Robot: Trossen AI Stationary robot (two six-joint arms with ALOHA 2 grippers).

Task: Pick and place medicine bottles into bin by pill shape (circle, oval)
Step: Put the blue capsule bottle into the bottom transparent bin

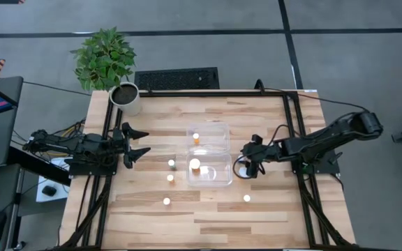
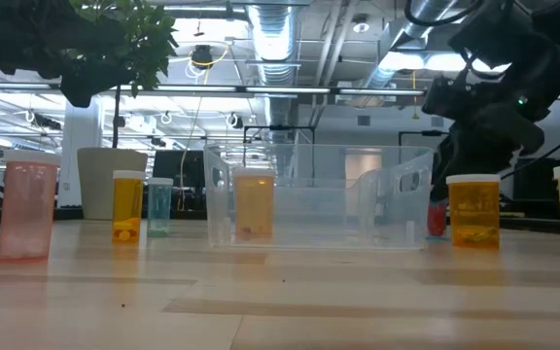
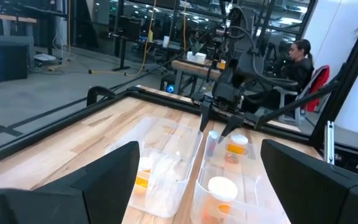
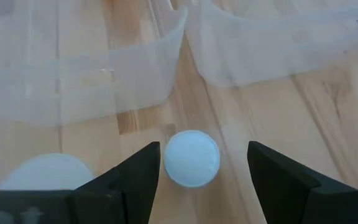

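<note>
Right gripper hangs at the right edge of the bin, fingers spread apart, nothing clamped. Its wrist view looks down on a white cap sitting between the two dark fingers, with gaps on both sides; no contact visible. Whether that bottle stands inside the bin or just outside it, cannot tell. A second white cap shows partly beside one finger.

Left gripper waits over the table's left side, well apart from the bin, fingers wide apart and empty.

Bin: clear, two compartments, middle of the table. Far compartment holds one bottle. Near compartment holds a larger bottle.

Loose bottles on the wood: two just left of the bin, one nearer the front edge, one front right of the bin.

Low view: orange bottles either side of the bin, one with pills visible at its bottom.

Potted plant at the far left corner. A seated person in the room beyond, seen from the left wrist.
</note>
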